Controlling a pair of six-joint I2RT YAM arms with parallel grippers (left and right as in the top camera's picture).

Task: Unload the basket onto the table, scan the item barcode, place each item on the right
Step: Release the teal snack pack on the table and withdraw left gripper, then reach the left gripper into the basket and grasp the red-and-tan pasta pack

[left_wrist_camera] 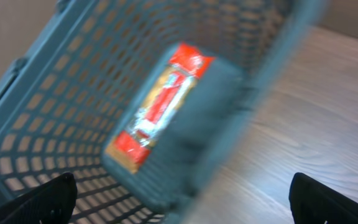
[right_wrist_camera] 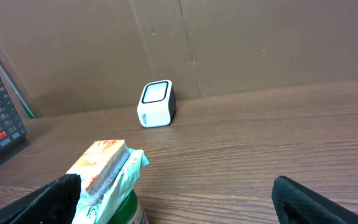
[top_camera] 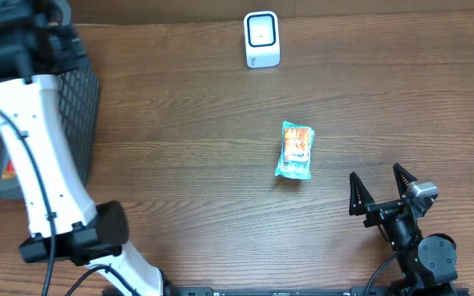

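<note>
Both grippers stand wide and hold nothing: we see the right gripper (top_camera: 375,173) near the table (top_camera: 188,164) edge, the left gripper (left_wrist_camera: 182,186) above the basket (left_wrist_camera: 42,124). We find the teal snack packet (top_camera: 295,150) lying mid-table, well apart from the white scanner (top_camera: 262,39).

Matt wood-grain table (top_camera: 188,140), glossy plastic-film packet (top_camera: 295,150) well apart from the smooth white plastic scanner (top_camera: 262,39), grey plastic lattice basket (top_camera: 76,107).
</note>
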